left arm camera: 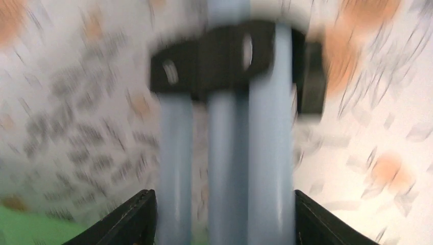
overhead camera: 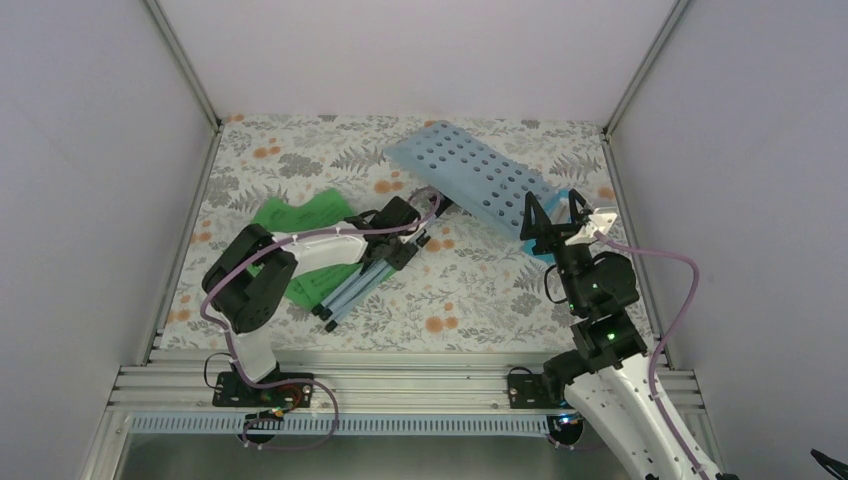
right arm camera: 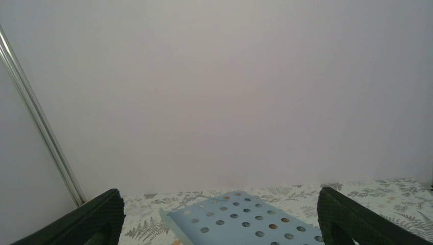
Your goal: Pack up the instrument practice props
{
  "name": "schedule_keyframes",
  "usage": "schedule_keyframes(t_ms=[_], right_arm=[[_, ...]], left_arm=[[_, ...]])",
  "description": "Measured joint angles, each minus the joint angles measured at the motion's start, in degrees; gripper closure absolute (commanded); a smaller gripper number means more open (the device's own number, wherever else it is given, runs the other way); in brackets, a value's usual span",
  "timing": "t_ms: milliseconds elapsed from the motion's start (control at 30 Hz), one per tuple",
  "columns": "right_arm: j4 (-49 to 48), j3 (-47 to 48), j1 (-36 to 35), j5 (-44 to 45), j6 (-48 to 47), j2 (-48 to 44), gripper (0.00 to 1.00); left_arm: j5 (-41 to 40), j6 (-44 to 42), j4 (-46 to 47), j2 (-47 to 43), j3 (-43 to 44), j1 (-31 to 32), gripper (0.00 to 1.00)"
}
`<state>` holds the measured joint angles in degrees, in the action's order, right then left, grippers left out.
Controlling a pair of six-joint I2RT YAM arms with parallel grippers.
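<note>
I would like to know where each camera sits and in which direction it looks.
Top external: above and behind the robot, looking down on the table; left arm and right arm show.
Left wrist: close above the stand legs, blurred; the left claw straddles them.
Right wrist: faces the back wall over the hole-punched desk; the open right claw shows.
Shared: top and right wrist show the desk.

Floral tablecloth [overhead camera: 470, 290] lies open just in front of the pale blue hole-punched metal desk [overhead camera: 478, 180]. Left of it, folded blue tripod legs [overhead camera: 355, 285], bright green paper sheets [overhead camera: 300, 212] and the left arm [overhead camera: 310, 252] bar passage.
</note>
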<state>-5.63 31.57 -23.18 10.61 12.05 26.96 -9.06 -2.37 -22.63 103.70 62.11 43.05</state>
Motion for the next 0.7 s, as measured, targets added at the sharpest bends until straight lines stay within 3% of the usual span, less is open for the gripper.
schedule_keyframes(t_ms=[267,567,700], right_arm=[[1.05,0.33,0.00,-0.90,-0.07,0.85,0.10],[8.04,10.95,0.00,-2.47,-0.98,9.55,0.00],[11.54,18.78,1.57,-3.19,-1.20,17.81,0.00]], left_arm=[[-0.13,1.68,10.16,-3.02,2.56,0.35,0.08],[6.05,1.46,12.85,-12.63,1.18,-0.63,0.01],[10.58,1.62,15.21,-18.78,-0.26,-6.38,0.01]])
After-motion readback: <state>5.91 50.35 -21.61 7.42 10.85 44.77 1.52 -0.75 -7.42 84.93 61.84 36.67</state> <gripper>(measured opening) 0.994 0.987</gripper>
